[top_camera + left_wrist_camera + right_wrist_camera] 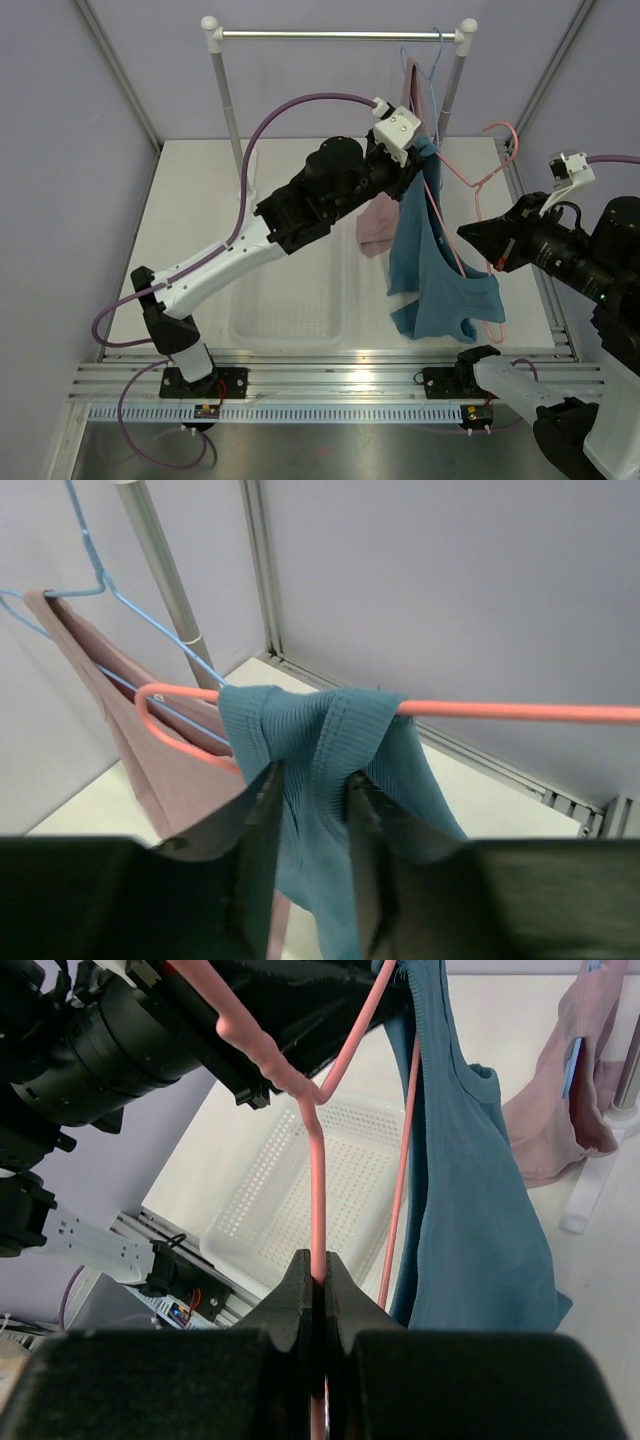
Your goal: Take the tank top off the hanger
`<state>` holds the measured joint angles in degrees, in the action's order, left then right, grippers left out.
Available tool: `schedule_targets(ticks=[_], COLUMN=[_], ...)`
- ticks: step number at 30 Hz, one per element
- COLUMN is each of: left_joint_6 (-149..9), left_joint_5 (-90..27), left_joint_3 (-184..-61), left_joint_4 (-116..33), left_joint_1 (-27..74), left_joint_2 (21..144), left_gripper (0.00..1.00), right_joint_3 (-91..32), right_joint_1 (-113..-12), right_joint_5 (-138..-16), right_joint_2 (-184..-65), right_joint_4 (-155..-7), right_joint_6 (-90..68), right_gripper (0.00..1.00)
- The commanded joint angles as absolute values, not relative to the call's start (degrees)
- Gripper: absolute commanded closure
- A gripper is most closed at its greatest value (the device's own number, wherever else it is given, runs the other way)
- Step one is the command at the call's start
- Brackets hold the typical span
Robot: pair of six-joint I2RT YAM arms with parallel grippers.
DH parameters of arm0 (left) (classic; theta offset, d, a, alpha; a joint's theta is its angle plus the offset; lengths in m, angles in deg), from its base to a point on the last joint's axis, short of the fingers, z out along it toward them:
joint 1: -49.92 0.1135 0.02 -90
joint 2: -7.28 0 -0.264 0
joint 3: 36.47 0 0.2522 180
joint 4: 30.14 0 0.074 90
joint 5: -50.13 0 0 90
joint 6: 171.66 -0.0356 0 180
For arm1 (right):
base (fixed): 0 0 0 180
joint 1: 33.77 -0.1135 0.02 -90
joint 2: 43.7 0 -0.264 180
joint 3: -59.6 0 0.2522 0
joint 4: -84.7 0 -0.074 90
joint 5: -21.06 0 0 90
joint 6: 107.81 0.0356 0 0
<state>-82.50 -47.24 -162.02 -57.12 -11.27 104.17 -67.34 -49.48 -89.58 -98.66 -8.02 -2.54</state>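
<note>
Left fingers (258,830) are pinched narrow on a bunched shoulder strap of the tank top (300,730), right where it folds over one end of the hanger (500,711). My right fingers (295,1295) are closed flat on the hanger's thin shoulder wire, just below the neck. Between my two arms the hanger is held tilted in the air, off the rail (340,35), with the top dangling from it above the table (290,190) and near the white perforated tray (290,320). The top is teal-blue, ribbed along its edging, sleeveless with narrow straps, and it falls in long limp folds. I judge it light, soft and a little stretchy, so it will give before it slides, and a strap could drag or catch on the wire's bend. The strap at the hanger's shoulder looks like the right place to hold, since drawing it outward past that end should free one side. The salmon-pink hanger seems stiff but springy, so I would grip it firmly by that shoulder wire. A dusty-pink top (378,225) hangs close behind on a light-blue hanger (430,75).
</note>
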Motion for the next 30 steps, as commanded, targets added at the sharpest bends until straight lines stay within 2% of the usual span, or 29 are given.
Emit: schedule_targets(ticks=[1,2,4,5,9,13,16,20,23,27,28,29,30], left_joint_6=[-84.1,-84.3,-83.9,-83.2,-79.3,-70.6,-66.8,-64.4,-64.2,-66.9,-68.8,-69.7,-70.4], left_joint_5=[-52.6,-53.8,-59.3,-62.2,-75.6,-76.8,-72.0,-64.4,-54.1,-34.9,-32.8,-31.3,-30.6], left_joint_3=[-165.3,-165.4,-165.3,-165.2,-166.7,-175.4,-179.2,-177.1,-169.4,-149.1,-147.1,-145.5,-143.7], left_joint_4=[-53.4,-53.4,-53.0,-52.8,-53.9,-62.3,-67.5,-67.0,-63.3,-48.6,-47.3,-46.6,-45.7], left_joint_1=[-11.3,-11.3,-11.3,-11.3,-9.8,-6.2,-3.9,-3.6,-3.9,-6.3,-7.2,-8.8,-9.6], left_joint_2=[104.8,104.9,104.8,104.7,105.6,110.4,112.7,111.7,108.5,99.4,98.6,98.1,97.5], left_gripper=[0.76,0.86,0.93,1.00,1.00,1.00,1.00,1.00,1.00,1.00,1.00,1.00,1.00], right_joint_3=[-66.8,-66.7,-65.4,-64.7,-57.3,-54.1,-53.0,-47.8,-41.6,-28.3,-26.1,-24.2,-21.4], right_joint_1=[-49.9,-49.9,-49.9,-49.9,-49.9,-49.9,-49.9,-49.9,-49.9,-49.9,-49.9,-49.9,-49.9], right_joint_5=[-89.9,-88.7,-87.5,-87.2,-90.5,-91.1,-89.4,-86.3,-81.8,-82.0,-82.4,-83.3,-83.4], right_joint_2=[-97.8,-97.8,-97.3,-97.0,-92.2,-86.0,-82.2,-77.4,-74.9,-72.4,-72.3,-72.6,-73.0], right_joint_4=[-11.3,-11.3,-10.6,-10.3,-10.9,-12.6,-14.9,-24.0,-33.6,-53.3,-57.8,-66.8,-70.9], right_joint_6=[-3.1,-3.5,-4.2,-5.3,-9.0,-10.8,-10.7,-9.4,-7.1,-4.1,-3.1,-1.5,-0.9], right_gripper=[1.00,1.00,1.00,1.00,1.00,1.00,1.00,1.00,1.00,1.00,0.91,0.86,0.90])
